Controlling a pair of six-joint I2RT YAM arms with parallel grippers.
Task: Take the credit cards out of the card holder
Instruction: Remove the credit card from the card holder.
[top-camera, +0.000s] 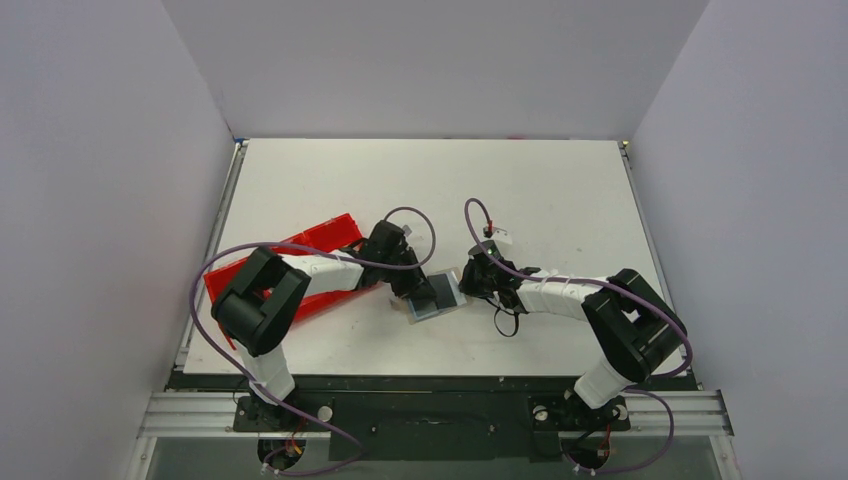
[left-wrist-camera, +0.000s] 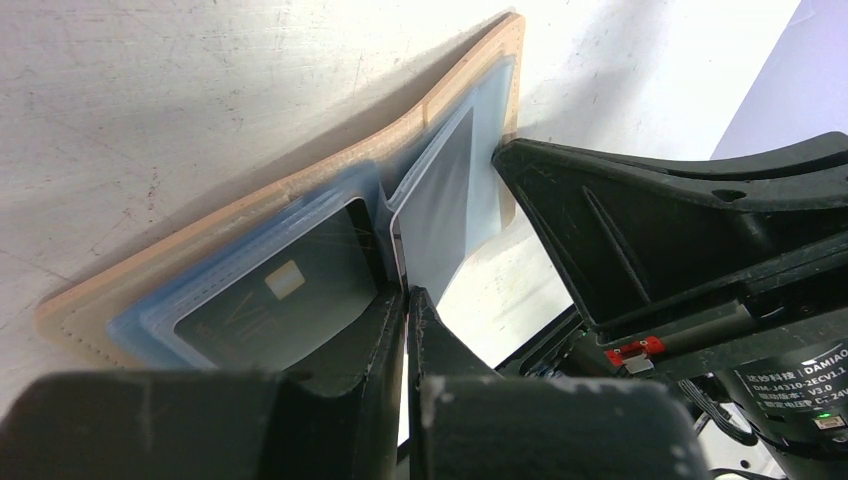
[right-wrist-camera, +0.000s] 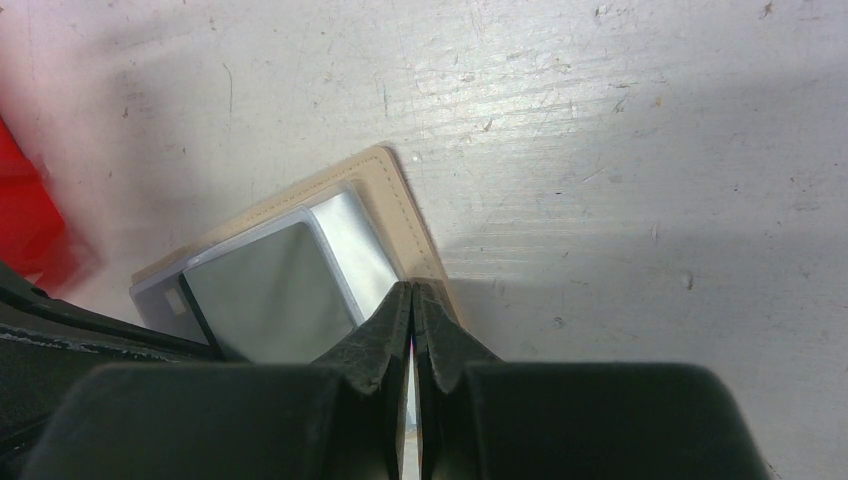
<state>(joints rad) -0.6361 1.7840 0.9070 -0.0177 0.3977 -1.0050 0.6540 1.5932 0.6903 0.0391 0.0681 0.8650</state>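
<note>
The card holder (top-camera: 438, 295) lies open on the tabletop (top-camera: 540, 190), near the middle, between the arms. The credit cards (left-wrist-camera: 280, 300) sit in its clear sleeves; none is out. The left gripper (left-wrist-camera: 405, 300) is closed at its middle and the right gripper at its edge; whether either pinches anything is unclear.

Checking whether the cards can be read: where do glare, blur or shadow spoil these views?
Left wrist: left gripper's fingers blurred, card holder sleeves hazy with sheen. Right wrist: glare whitens a sleeve, right gripper's fingers soft. Top external: sharp, holder tiny.
</note>
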